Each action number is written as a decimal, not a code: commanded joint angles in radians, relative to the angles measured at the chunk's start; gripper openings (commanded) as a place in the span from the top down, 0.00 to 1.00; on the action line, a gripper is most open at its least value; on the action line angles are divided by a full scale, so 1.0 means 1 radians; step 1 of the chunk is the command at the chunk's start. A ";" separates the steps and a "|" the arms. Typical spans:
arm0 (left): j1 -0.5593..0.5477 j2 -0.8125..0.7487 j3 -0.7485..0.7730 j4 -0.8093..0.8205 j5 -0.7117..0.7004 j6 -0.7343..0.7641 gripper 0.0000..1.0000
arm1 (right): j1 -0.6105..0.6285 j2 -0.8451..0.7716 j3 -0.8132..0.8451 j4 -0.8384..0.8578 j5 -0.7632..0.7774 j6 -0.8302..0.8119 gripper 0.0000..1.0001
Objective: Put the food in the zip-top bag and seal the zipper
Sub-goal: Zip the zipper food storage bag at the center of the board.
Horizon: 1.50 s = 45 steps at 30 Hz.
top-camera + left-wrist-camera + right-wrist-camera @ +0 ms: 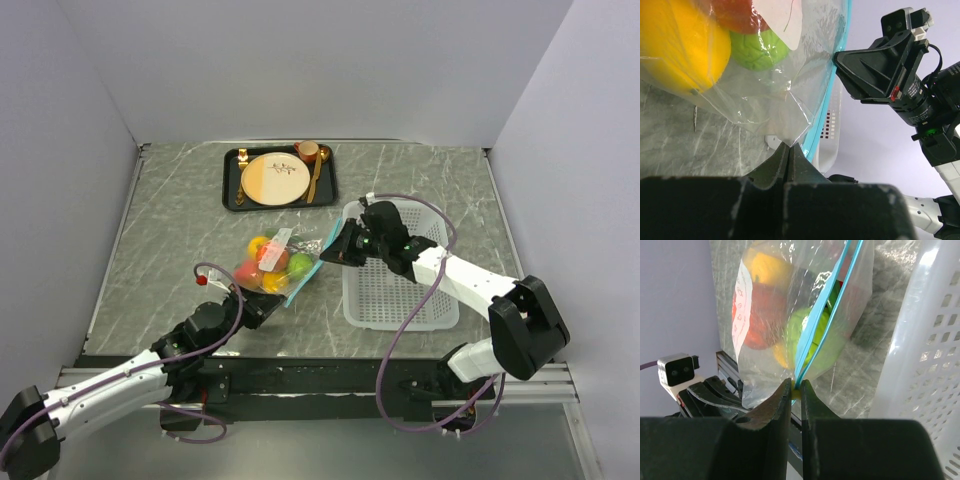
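1. Top external view: the zip-top bag (272,268) is stretched between the two arms, low over the surface (170,220) and just left of the white basket (400,295). The food (268,262) is inside it.
2. The zipper (304,276) forms the bag's right edge. Its long axis runs diagonally from beside the left hand (266,303), up and away past the right hand (328,250).
3. The left hand is clenched on a fold of clear plastic at the near corner, just beside the strip.
4. The right hand is clenched partway along the zipper itself.
5. In the right wrist view the strip shows as two blue lines that part further along, so we judge the seal unfinished.
6. We judge that the next move belongs to the right hand: a release of the strip, while the left hand anchors the bag.
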 commanded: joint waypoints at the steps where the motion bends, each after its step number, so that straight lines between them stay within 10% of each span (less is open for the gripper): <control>1: 0.004 -0.022 -0.041 -0.045 -0.023 -0.006 0.99 | -0.053 0.008 0.067 0.033 0.056 -0.018 0.86; 42: 0.004 -0.118 -0.051 -0.118 -0.046 -0.032 0.99 | -0.169 0.105 0.104 0.140 0.008 0.036 0.82; 45: 0.002 -0.115 -0.051 -0.107 -0.050 -0.033 0.99 | -0.169 0.097 0.085 0.165 -0.023 0.039 0.70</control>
